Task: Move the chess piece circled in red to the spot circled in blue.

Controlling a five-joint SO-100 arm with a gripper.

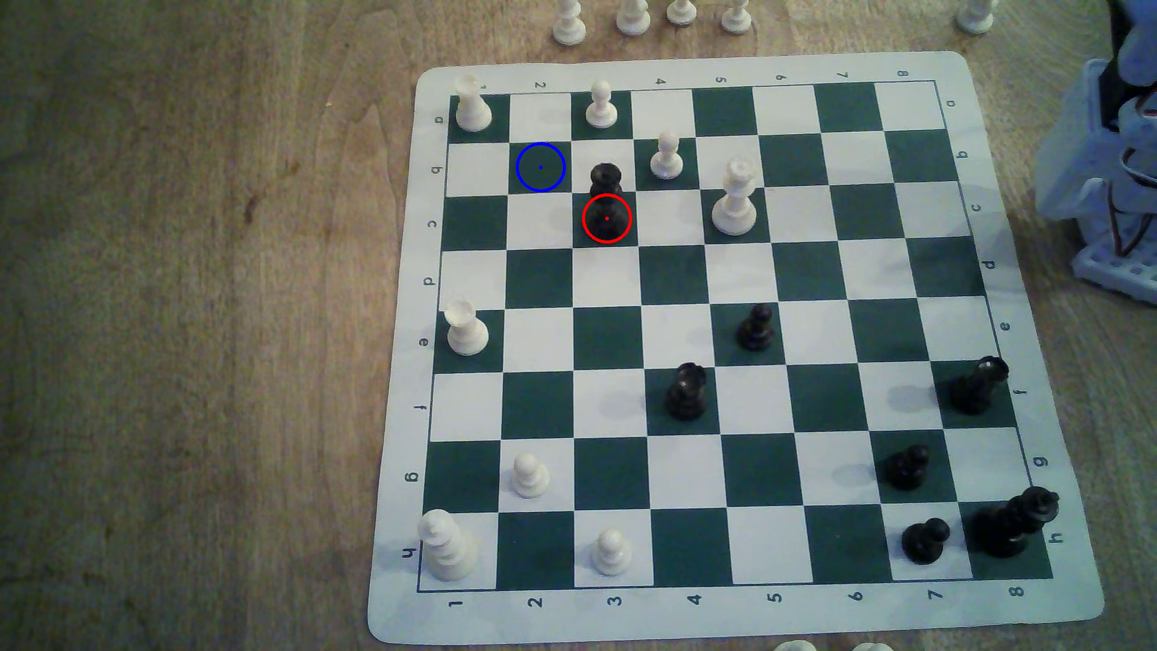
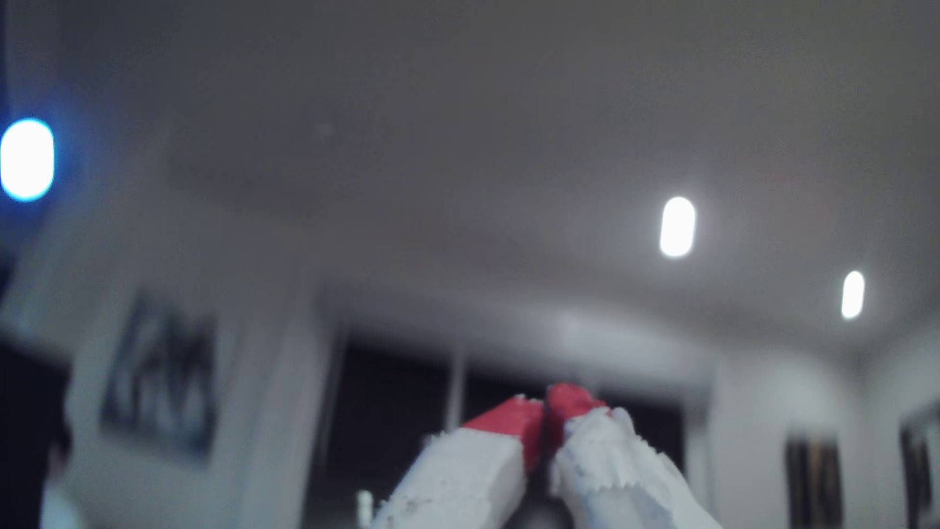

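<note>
Nearest the exterior camera, along the board's near edge: a white piece (image 1: 446,544) at the near-left corner, a white pawn (image 1: 610,551) further along, then a black pawn (image 1: 925,539) and the tallest black piece (image 1: 1017,522) by the near-right corner.

Toward the far-left corner of the chess mat (image 1: 401,375) on the wooden desk (image 1: 188,313): the spot (image 1: 540,167), a blue-ringed green square, bare. Just to the exterior view's right of it and one row nearer: the chess piece (image 1: 606,203), upright, its base inside the red ring, its long axis vertical.

At the desk's far-right edge: the arm's pale base (image 1: 1102,188), well apart from both marks and across the board from them.

In the wrist view: the hand (image 2: 545,407), red-tipped fingers (image 2: 508,422) pressed together with nothing between them, aimed up at ceiling lights (image 2: 677,227).

Judged from this: approach not yet begun; a reach across the board toward the far-left corner, a spread of the fingers, then a descent from above onto the upright piece; the drop square diagonally adjacent, further from the base.
</note>
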